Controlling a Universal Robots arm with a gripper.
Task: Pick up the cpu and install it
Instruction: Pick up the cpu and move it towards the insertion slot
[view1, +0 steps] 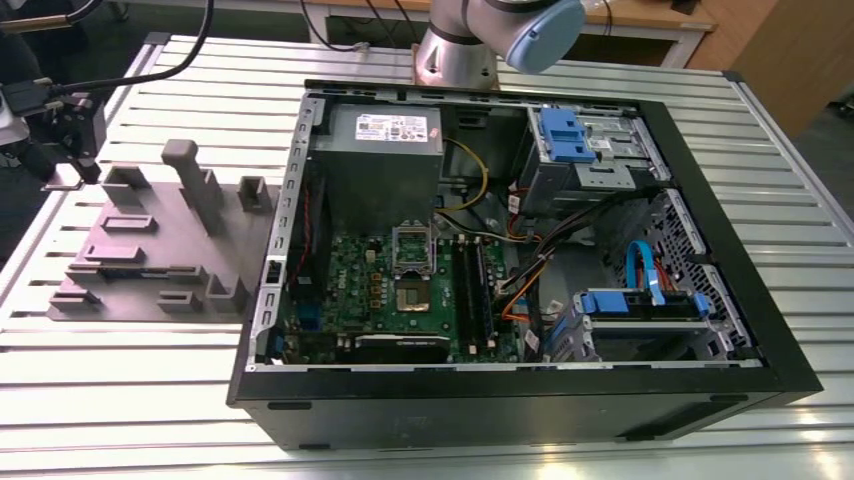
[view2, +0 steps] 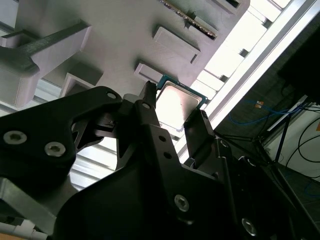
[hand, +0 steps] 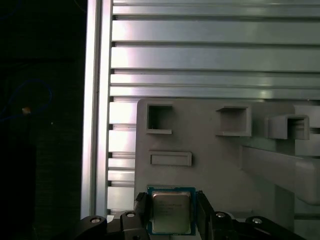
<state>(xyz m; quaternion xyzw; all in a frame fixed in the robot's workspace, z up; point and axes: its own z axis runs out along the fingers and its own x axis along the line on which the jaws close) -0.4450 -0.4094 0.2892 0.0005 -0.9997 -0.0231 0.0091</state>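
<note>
The cpu (hand: 171, 210) (view2: 177, 102) is a small square chip with a silvery top and a blue-green rim. It is held above a corner of the purple-grey tray (hand: 210, 160) (view2: 115, 35) (view1: 147, 250). My gripper (hand: 172, 202) (view2: 174, 104) has a black finger pressed against each of two opposite sides of the chip. In the exterior view the gripper (view1: 64, 165) is over the tray's far corner at the exterior view's left. The open computer case (view1: 534, 390) lies to the right, with the bare motherboard socket (view1: 411, 290) facing up.
Raised blocks and a tall post (view1: 187, 170) stand on the tray close to the gripper. The slatted metal table (view1: 134, 370) ends just beyond the tray (hand: 97, 125). The arm's base (view1: 461, 50) stands behind the case. Cables, drive bays and a power supply (view1: 380, 135) crowd the case.
</note>
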